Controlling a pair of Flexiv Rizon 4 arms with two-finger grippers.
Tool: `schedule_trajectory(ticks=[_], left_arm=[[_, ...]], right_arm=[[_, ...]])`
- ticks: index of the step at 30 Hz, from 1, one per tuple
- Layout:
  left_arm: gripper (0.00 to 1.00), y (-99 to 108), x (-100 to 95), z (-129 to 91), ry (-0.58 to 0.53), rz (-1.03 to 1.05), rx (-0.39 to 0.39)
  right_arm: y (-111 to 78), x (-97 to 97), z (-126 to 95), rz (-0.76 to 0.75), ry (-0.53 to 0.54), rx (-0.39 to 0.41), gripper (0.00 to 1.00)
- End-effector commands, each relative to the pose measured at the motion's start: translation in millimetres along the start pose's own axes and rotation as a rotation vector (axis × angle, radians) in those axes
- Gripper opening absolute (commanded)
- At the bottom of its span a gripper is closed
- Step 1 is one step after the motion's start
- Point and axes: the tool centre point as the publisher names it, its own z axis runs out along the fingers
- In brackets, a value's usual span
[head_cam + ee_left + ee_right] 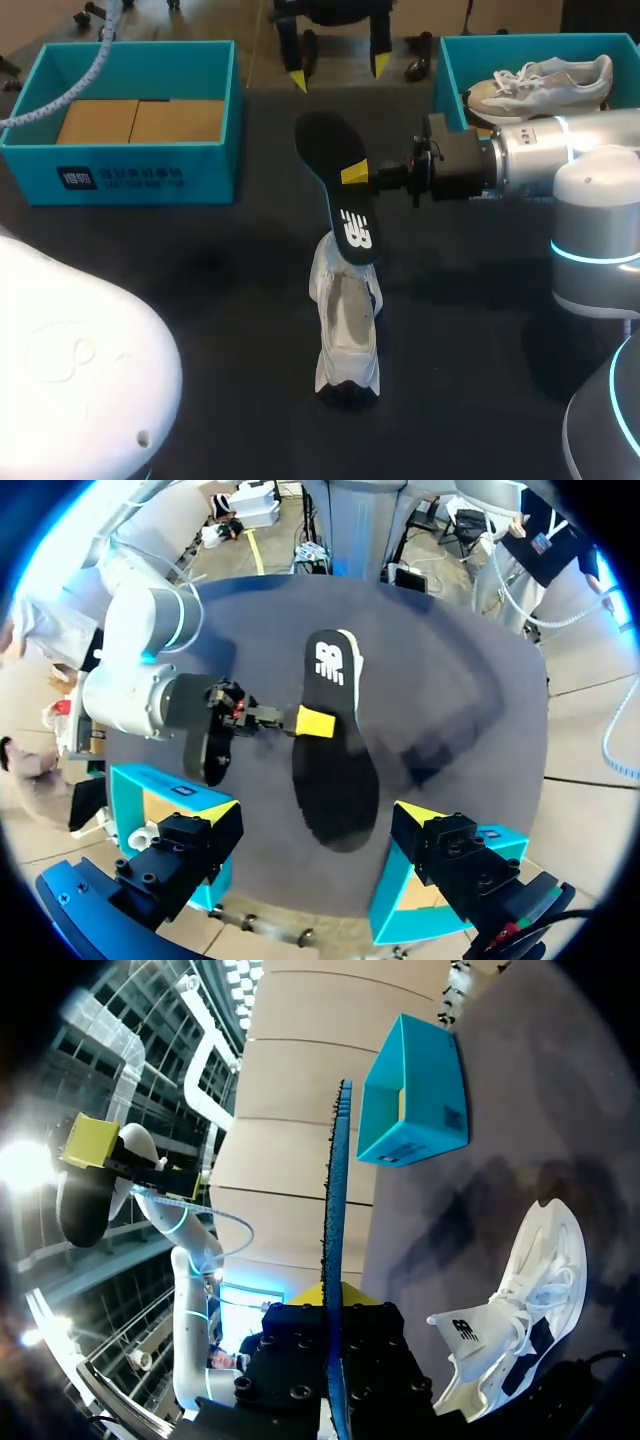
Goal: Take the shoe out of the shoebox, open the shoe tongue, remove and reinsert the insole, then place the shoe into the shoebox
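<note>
My right gripper (356, 173) is shut on the side edge of a black insole (338, 185), holding it above the table. The insole's printed end is well above a white shoe (347, 335) that lies on the dark table. In the right wrist view the insole (335, 1210) stands edge-on between the fingers of the right gripper (335, 1300), with the shoe (520, 1310) beside it. My left gripper (338, 72) hangs open over the table's far side, holding nothing. In its own view the left gripper (318, 820) looks down on the insole (335, 760).
A teal shoebox (445, 75) at the far right holds a second pale shoe (540, 85). Another teal box (140, 170) with cardboard inserts stands at the far left. A white rounded robot housing (70, 370) fills the near left corner.
</note>
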Motion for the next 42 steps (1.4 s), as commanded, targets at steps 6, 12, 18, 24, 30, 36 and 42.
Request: schedule_trajectory(ticks=[6, 12, 18, 24, 30, 36, 42], left_arm=[[1.0, -14.8, 35.6, 2.4, -0.396, 0.035, -0.041], [1.0, -34.7, 54.8, 4.3, -0.614, 0.042, -0.063], [1.0, -48.4, 74.8, 15.1, -0.785, 0.012, -0.073], [1.0, -41.7, 87.6, 22.5, -0.902, -0.021, -0.062], [1.0, -33.6, 99.4, 21.8, -1.053, -0.013, -0.051], [1.0, -33.3, 100.4, 23.0, -1.036, -0.002, -0.055], [1.0, -33.3, 100.4, 23.0, -1.036, -0.002, -0.055]], right_arm=[[-0.3, -0.2, 2.2, 0.0, -0.003, -0.001, 0.0], [-0.3, -0.2, 2.2, 0.0, -0.003, -0.001, 0.0], [-0.3, -0.2, 2.2, 0.0, -0.003, -0.001, 0.0], [-0.3, -0.2, 2.2, 0.0, -0.003, -0.001, 0.0], [-0.3, -0.2, 2.2, 0.0, -0.003, -0.001, 0.0], [-0.3, -0.2, 2.2, 0.0, -0.003, -0.001, 0.0], [-0.3, -0.2, 2.2, 0.0, -0.003, -0.001, 0.0]])
